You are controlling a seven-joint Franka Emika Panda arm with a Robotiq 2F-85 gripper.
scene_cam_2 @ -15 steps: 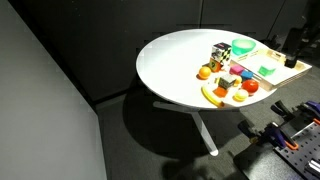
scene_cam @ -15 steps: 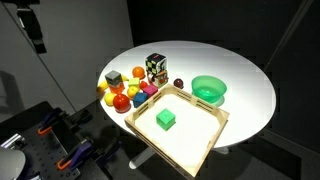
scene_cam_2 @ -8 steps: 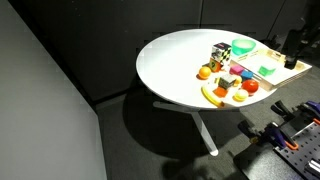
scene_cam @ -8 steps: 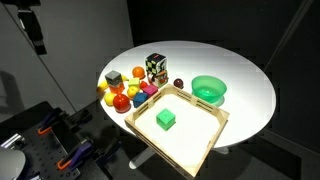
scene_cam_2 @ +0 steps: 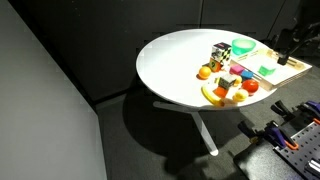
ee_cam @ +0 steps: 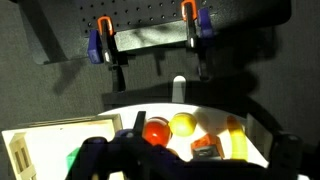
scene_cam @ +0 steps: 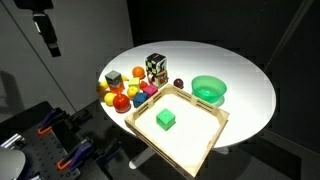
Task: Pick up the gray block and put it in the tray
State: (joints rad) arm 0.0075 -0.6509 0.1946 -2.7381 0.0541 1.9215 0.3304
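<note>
One small matte gray cube (scene_cam: 113,79) rests on an orange-red block on the round white table (scene_cam: 250,90). It is at the left end of a cluster of coloured toys, near the shallow square tray of pale wood (scene_cam: 192,138) but outside it. The tray holds a green cube (scene_cam: 166,119). A black-and-white patterned cube (scene_cam: 155,68) stands at the far side of the cluster, and a round green bowl (scene_cam: 209,89) lies right of it. The gripper (scene_cam: 48,42) hangs high, well left of the table. Its fingers are wide apart.

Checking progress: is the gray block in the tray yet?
Out. The gray block sits on an orange-red block in the toy pile, outside the tray, which holds only a green cube.
</note>
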